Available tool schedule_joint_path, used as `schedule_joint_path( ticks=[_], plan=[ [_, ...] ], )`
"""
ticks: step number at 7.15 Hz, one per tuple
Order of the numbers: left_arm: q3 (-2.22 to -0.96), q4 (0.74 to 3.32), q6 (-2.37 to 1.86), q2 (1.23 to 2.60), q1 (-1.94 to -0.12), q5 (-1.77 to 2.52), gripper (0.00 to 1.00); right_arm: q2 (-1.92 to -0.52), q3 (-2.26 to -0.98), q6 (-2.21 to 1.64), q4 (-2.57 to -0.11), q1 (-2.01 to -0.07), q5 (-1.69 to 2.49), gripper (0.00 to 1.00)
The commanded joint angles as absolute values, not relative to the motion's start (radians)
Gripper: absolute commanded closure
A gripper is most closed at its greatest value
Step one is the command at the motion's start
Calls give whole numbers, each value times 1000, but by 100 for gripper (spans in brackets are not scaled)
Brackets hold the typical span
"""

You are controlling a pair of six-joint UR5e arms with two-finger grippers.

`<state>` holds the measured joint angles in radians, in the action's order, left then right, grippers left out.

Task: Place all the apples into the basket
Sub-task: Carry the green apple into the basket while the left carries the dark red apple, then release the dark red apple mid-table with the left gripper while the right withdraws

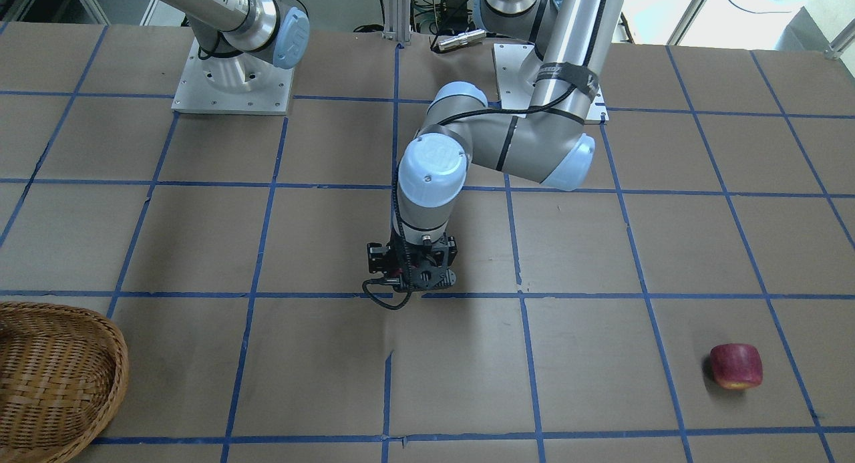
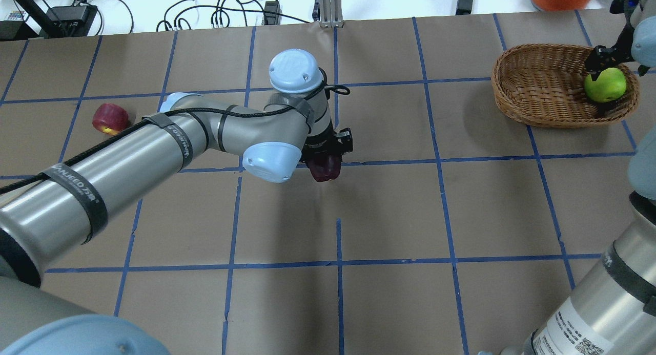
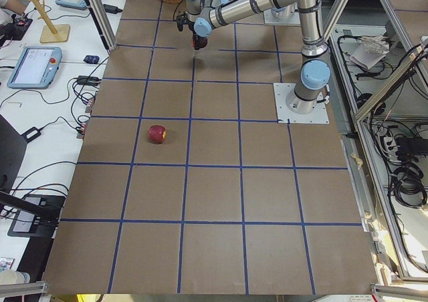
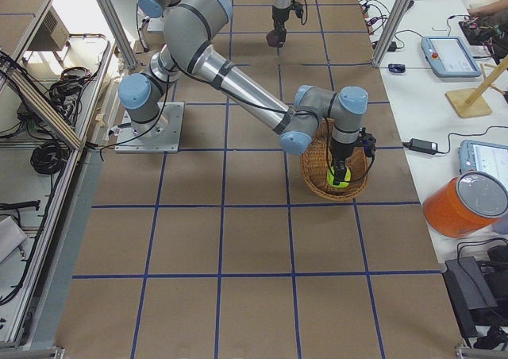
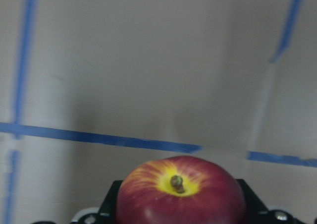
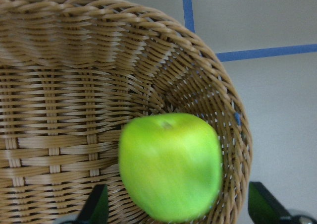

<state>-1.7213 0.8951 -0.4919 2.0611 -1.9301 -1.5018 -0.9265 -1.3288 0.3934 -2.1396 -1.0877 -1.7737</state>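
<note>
Overhead: left gripper (image 2: 327, 158) is clamping the maroon apple (image 2: 324, 169) above the tabletop's middle; right gripper (image 2: 605, 68) is hanging spread over the green apple (image 2: 606, 85) in the far-edge basket (image 2: 533, 83). Front-facing: red apple (image 1: 735, 366) is lying near that edge.

A broad desk (image 2: 389, 304) covered in brown paper fills the scene, ruled into large squares by blue tape lines (image 2: 338, 263). At the middle of its far edge stands a slim aluminium post (image 2: 328, 4), with black cables (image 2: 220, 14) and power bricks strewn over a white surface to its left. A white side bench (image 3: 40, 115) runs along that far side and carries blue-framed tablets (image 3: 33, 65), a wooden stand (image 3: 47, 21) and an orange canister (image 4: 467, 204). On the near side, aluminium framing (image 3: 391, 80) fences off coiled cables (image 3: 404, 175) on a pale floor. The light is bright and even, and shadows on the paper are soft.
</note>
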Motion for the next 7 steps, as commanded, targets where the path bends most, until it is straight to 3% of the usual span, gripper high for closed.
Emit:
schedule_joint_path(
  ticks=[1,4,6,7],
  plan=[
    [-1717,845,-494,2102,-1954,-1506,0,-966,-1328,396,-2094,-1103,-1772,0],
    [-1569,1059,-448,2019,-1826,-1494,0,-1116,-1338,362,-1812,-1306,-1610,0],
    [-1421,1344,-171,2003,-1632,-1529,1,-1118,-1348,156,-1761,-1472,-1513,0],
    [-1420,1351,35,2005,-1529,-1620,1,-1115,-1351,43,-1763,-1571,-1511,0]
  ],
)
